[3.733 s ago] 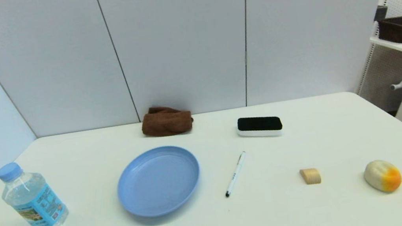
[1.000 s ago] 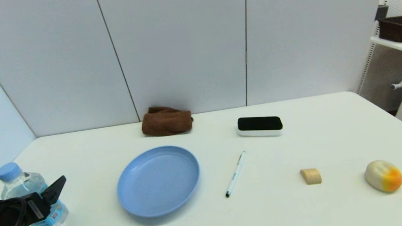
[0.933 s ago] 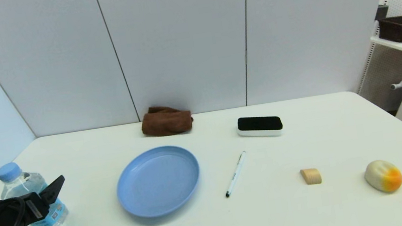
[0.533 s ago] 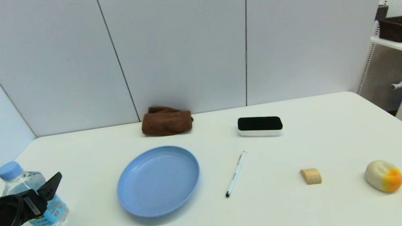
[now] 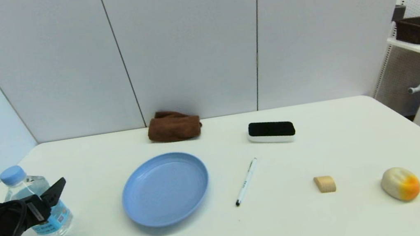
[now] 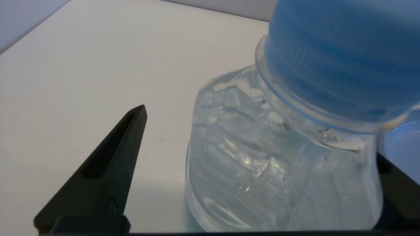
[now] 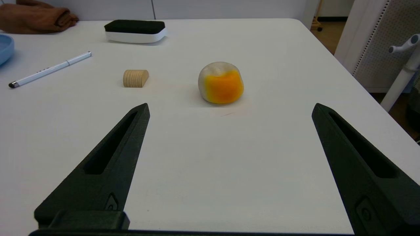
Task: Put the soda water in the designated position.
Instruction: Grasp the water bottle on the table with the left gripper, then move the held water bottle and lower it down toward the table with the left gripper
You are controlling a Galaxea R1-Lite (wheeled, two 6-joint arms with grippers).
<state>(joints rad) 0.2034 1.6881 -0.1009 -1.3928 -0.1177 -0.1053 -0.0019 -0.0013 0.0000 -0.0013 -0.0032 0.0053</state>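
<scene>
Head view: left gripper (image 5: 45,201) straddles the soda water (image 5: 38,210), left of the blue plate (image 5: 165,188) — fingers apart, one not touching. Grasping step; next, close firmly, then lift.

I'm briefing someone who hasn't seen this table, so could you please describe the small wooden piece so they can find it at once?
Start at the round blue plate mid-table and move towards the robot's right, past the white pen. The wooden block lies between that pen and the white-and-orange ball. It alone is plain tan wood with one rounded side.
</scene>
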